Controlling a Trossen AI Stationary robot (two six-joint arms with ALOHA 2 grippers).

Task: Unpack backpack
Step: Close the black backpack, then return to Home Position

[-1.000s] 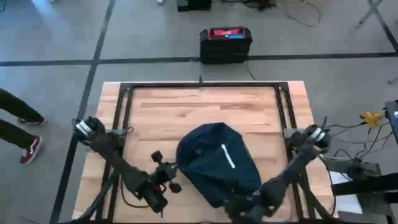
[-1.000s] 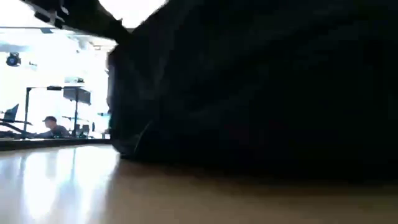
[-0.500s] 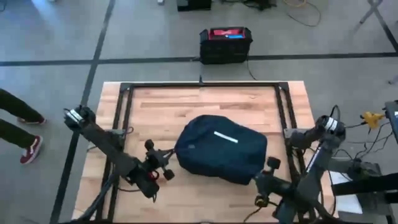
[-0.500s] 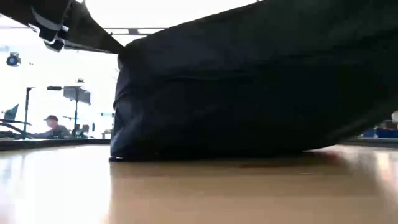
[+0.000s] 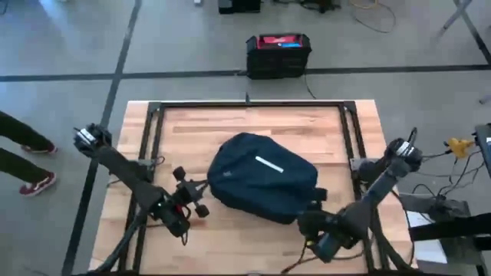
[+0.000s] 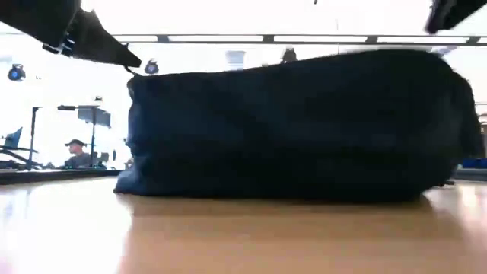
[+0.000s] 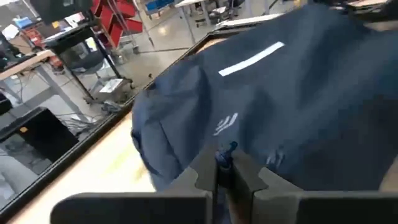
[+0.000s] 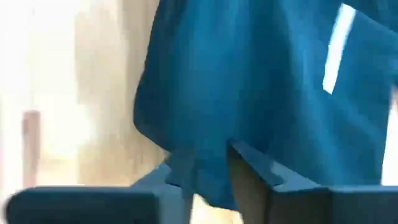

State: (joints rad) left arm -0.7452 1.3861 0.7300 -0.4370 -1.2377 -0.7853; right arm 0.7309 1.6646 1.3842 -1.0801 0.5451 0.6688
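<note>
The dark navy backpack (image 5: 261, 184) lies flat on its broad side in the middle of the wooden table, its white stripe (image 5: 268, 164) facing up. My left gripper (image 5: 203, 193) is at the backpack's left end, shut on a small blue zipper pull (image 7: 229, 151). My right gripper (image 5: 313, 211) is open at the bag's near right corner. In the right wrist view its fingers (image 8: 249, 168) stand on either side of the lower edge of the blue fabric (image 8: 249, 81). That view is blurred, so I cannot tell if they touch it. My left gripper pinches the small blue zipper pull (image 7: 229, 151) between its two fingertips at the backpack's left end. The fingers come nearly level from the table's left side. The backpack rests on the table.
A black metal frame (image 5: 245, 103) runs around the table top. A black box with a red top (image 5: 278, 54) stands on the floor beyond the far edge. A person's legs (image 5: 23, 153) show left of the table. Bare wood (image 5: 245, 123) lies at the far side.
The backpack has turned and settled flat: its end that reached to the table's near edge has swung away toward the far edge and the middle. My left gripper has gone toward the far edge with the bag's left end. My right gripper has gone from the near edge toward the far edge.
</note>
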